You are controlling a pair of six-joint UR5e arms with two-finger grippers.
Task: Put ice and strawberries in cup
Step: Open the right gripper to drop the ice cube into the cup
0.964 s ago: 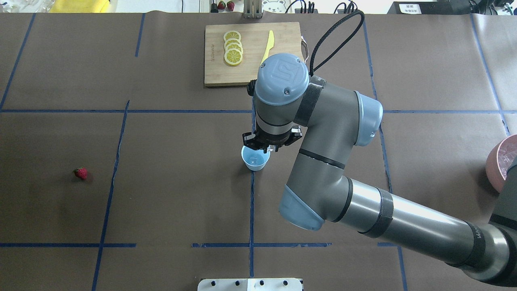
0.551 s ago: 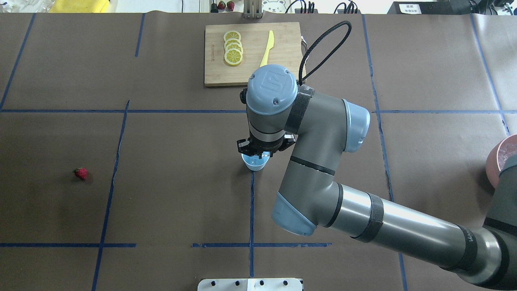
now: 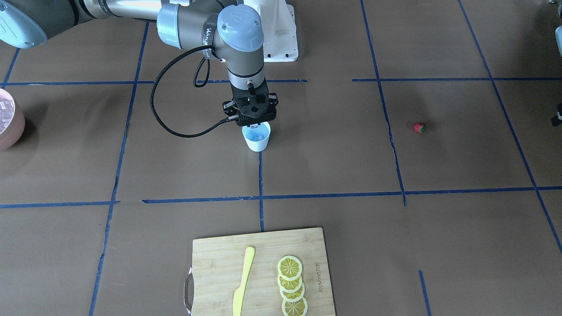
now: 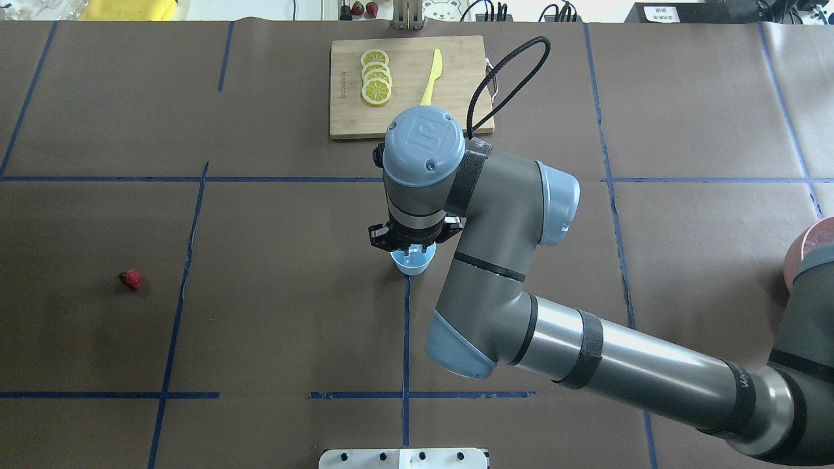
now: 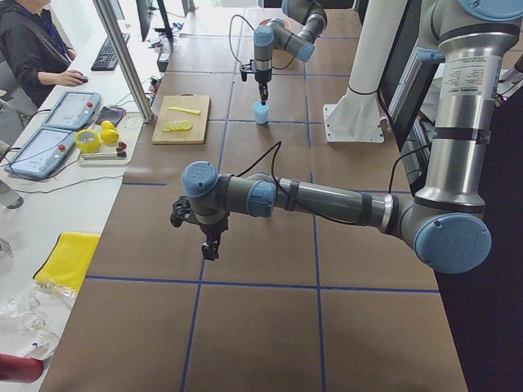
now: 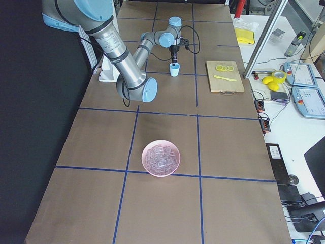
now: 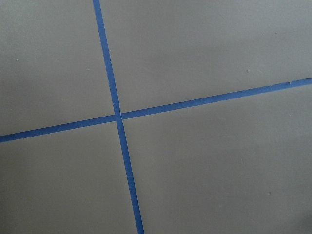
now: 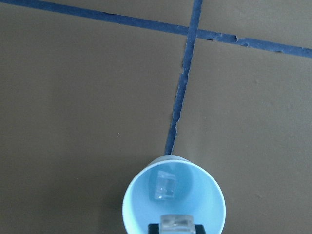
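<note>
You see the right pincer (image 3: 253, 124) clamped on a clear ice cube (image 8: 177, 223) above the tapered cup (image 8: 141, 207), its fingertips cropped; another cube (image 8: 165, 185) lies inside. Whether the left pincer (image 5: 210, 249) grips, you cannot tell.

Our right arm (image 4: 619, 365) reaches in from the right to mid-table, wrist upright, right gripper (image 3: 253, 125) pointing straight down — its fingertips pinch an ice cube (image 8: 176, 223). Our left arm (image 5: 327, 198) stretches out low and level, left gripper (image 5: 211, 248) pointing down — jaw state unclear.
</note>
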